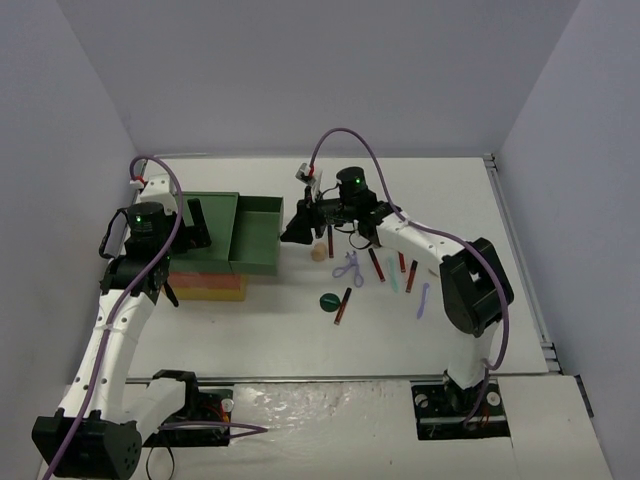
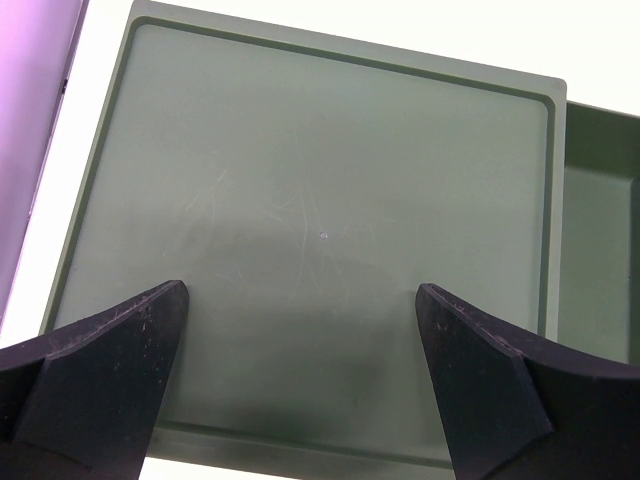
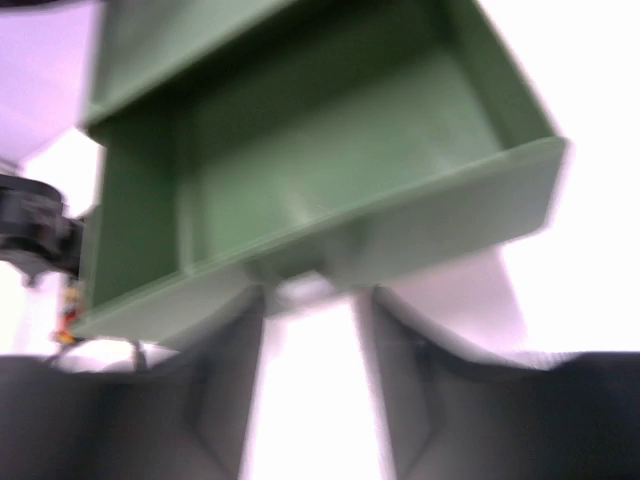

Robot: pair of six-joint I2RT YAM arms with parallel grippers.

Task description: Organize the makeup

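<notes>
At the front wall of the pulled-out green drawer, the right hand has its two fingers partly apart, with bright counter showing between them. A small pale tab under the drawer's front edge sits at the fingertips and is narrower than the gap. The wrist view is too blurred to say whether either finger touches it, and nothing is clamped. From above, this hand sits just beside the drawer's right end.

Over the flat green top of the drawer box, the left hand is spread wide. Its dark fingers stand far apart, with only the lid below showing between them. The box is stacked green over red over yellow, and the drawer juts out from its green tier toward the right.

The makeup lies loose on the counter to the right of the drawer. A peach sponge is nearest, just beside the right hand. A lavender scissor-like tool lies a little further out, near the sponge. Several dark-red sticks are scattered around it, one of them just beside a dark green disc on the near side. A mint stick lies between two of the red ones, and a lavender stick lies furthest right, close to the right arm's elbow.
</notes>
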